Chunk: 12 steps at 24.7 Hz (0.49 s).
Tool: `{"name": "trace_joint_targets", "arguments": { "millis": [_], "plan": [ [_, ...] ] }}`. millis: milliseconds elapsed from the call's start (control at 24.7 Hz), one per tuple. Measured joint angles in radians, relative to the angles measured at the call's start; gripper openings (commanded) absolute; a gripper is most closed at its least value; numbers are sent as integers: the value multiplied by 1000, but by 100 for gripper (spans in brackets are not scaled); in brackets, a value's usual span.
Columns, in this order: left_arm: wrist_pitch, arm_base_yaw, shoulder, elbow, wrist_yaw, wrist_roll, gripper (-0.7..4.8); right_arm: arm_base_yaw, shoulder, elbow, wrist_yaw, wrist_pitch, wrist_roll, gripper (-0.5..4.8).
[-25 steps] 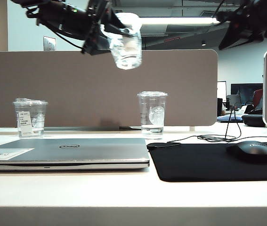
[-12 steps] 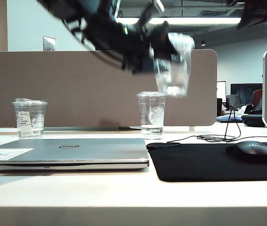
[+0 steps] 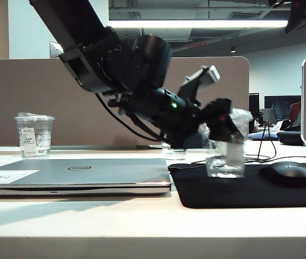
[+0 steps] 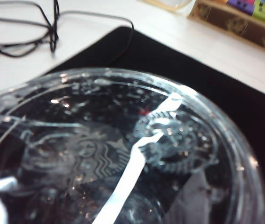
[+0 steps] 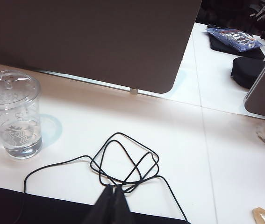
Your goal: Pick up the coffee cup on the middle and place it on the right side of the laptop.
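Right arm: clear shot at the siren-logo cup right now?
Probably, from above: the right gripper hangs high over the cable, the siren-logo cup standing free nearby. But the left arm, left gripper at the coffee cup, crosses close in front.

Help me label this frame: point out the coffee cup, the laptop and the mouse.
coffee cup (image 3: pixel 225 161): exterior view, clear lower wall.
laptop (image 3: pixel 88 171): exterior view, closed lid.
mouse (image 3: pixel 286 172): exterior view, top shell.

The laptop (image 3: pixel 80 171) lid bears a round Dell logo; the cups' label print is unreadable.
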Motion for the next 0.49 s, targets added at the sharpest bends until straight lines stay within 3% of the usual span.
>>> {"name": "trace_joint_targets", "arguments": {
  "millis": [122,284,486],
  "plan": [
    [1,-14,6,0,-30,7,479,0,0,0,0,-1,0,-6],
    [-23,-21,5,1,-79,24,479,1,0,0,0,-2,0,-6],
    [-161,-20,5,1,-87,37,479,1,0,0,0,-2,0,-6]
  ]
}}
